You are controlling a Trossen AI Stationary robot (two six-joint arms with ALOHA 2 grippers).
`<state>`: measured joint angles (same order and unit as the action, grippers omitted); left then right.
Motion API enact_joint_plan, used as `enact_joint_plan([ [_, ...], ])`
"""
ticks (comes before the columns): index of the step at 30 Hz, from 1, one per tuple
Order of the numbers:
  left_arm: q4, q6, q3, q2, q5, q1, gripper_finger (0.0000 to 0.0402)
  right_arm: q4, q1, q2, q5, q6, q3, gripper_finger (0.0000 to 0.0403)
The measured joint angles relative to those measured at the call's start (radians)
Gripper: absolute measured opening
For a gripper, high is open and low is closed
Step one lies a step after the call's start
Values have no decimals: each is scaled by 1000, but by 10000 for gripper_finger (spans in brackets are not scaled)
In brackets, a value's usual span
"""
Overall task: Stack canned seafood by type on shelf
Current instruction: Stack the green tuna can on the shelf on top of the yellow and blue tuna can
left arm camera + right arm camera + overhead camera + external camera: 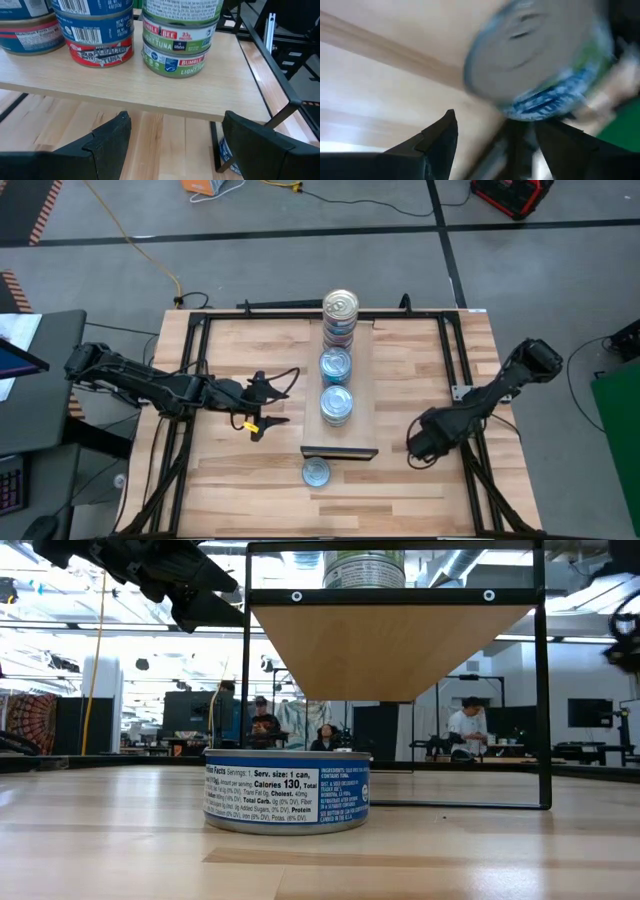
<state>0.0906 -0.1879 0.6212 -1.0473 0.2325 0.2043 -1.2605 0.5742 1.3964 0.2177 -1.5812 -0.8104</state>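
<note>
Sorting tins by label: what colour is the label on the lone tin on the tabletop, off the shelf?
Blue with white print, on the lone tin; clearest in the low view.

Tins [336, 404] are shiny metal on top, with glossy printed paper labels around the sides. Shelf [362, 395] is smooth matt light wood on a black metal frame [544, 690]. Tabletop [250, 470] is striped light wood with a slight sheen.

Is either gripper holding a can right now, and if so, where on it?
No. The left gripper and right gripper are both open and empty, either side of the shelf. One can sits loose on the table.
</note>
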Motion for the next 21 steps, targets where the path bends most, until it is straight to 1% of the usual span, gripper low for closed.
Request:
enact_joint_plan([
  [8,6,0,0,0,-4,0,302,76,-61,0,-137,29,0,285],
  [11,6,0,0,0,-5,0,302,100,-79,0,-171,55,0,285],
  [16,5,0,0,0,-8,0,302,99,-93,0,-222,132,-3,285],
  [21,5,0,0,0,-4,0,302,126,-93,0,-264,224,-55,285],
])
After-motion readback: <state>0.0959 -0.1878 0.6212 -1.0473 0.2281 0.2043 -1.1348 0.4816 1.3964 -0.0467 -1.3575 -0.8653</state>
